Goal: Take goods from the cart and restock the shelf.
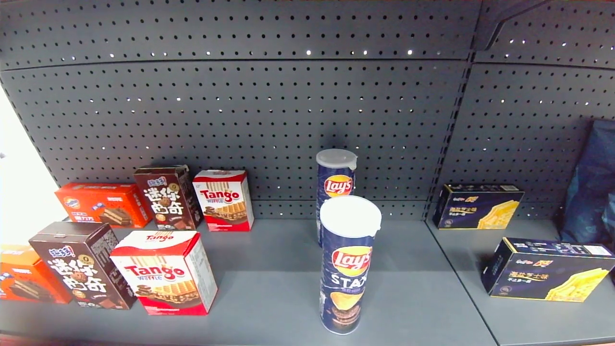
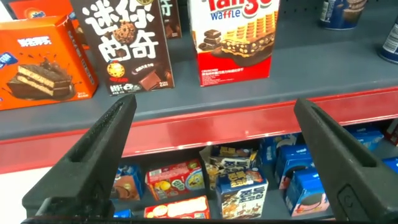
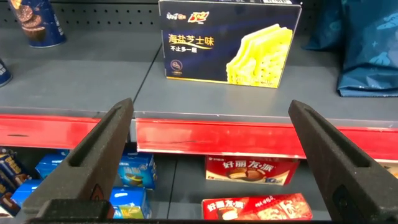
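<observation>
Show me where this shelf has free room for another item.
Bare grey shelf lies between the front red-and-white wafer box and the front dark blue crisp tube, and between that tube and the navy cracker boxes. The left end is crowded.

Navy front can, grey shelf

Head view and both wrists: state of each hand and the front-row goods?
Left hand: open, empty.
Right hand: open, empty.
Front chip can: upright, lid on.
Rear chip can: upright, lid on.
Front wafer box: upright, closed.
Front navy box: on its long side, closed.
</observation>
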Motion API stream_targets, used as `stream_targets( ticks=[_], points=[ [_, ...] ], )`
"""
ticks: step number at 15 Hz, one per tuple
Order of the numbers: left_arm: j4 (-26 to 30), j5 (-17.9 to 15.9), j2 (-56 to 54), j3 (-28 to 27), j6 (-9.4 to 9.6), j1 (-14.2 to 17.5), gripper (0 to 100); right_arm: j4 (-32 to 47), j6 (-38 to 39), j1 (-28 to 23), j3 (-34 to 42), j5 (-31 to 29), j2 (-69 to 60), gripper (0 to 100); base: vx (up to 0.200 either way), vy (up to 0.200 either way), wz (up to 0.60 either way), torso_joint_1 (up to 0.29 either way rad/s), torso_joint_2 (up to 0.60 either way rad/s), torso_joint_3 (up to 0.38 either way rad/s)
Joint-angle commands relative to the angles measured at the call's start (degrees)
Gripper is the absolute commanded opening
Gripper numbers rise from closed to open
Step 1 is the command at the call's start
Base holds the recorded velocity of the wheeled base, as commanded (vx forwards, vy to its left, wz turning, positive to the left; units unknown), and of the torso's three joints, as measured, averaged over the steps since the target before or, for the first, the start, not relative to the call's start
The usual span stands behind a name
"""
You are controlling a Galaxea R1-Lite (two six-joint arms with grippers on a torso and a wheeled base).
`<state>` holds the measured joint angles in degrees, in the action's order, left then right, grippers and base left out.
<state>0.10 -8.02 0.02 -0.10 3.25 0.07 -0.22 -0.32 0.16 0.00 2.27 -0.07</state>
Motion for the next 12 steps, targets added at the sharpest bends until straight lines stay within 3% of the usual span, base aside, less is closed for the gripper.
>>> stream_targets(
  ticks=[1,12],
  points=[
    [0.0,0.0,0.0,0.0,0.0,0.0,100,0.0,0.0,0.0,0.0,0.0,0.1,100,0.0,0.0,0.0,0.0,0.0,0.0],
    [0.0,0.0,0.0,0.0,0.0,0.0,100,0.0,0.0,0.0,0.0,0.0,0.1,100,0.0,0.0,0.0,0.0,0.0,0.0]
  ],
)
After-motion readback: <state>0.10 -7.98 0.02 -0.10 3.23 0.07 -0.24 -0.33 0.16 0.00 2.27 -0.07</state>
